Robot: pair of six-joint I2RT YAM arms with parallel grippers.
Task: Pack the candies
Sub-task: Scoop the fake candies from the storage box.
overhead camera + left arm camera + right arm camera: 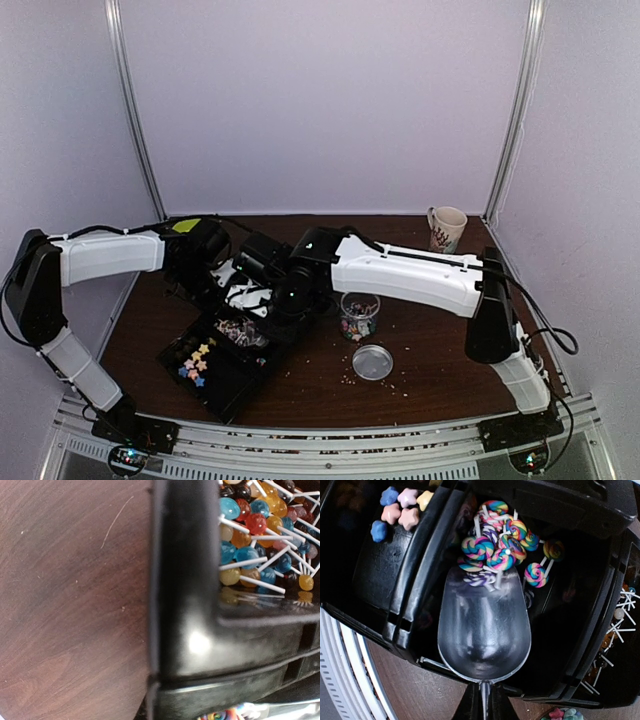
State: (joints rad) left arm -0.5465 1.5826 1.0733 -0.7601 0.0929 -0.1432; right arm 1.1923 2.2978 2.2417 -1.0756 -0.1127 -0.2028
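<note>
Right tool clamped on scoop handle. The bowl sits just ahead, inside the tray, with swirl candies piled at its tip. Star candies are 1 compartment left. Left tool clamped on the tray's rim at its corner, round lollipops beyond.

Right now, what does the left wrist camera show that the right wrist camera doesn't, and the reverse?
Left wrist only: a pale scratch on the table. Right wrist only: a metal scoop at the swirl lollipops, plus star sweets. Both: the black tray, bare table, and ball lollipops, merely edging the right wrist view.
</note>
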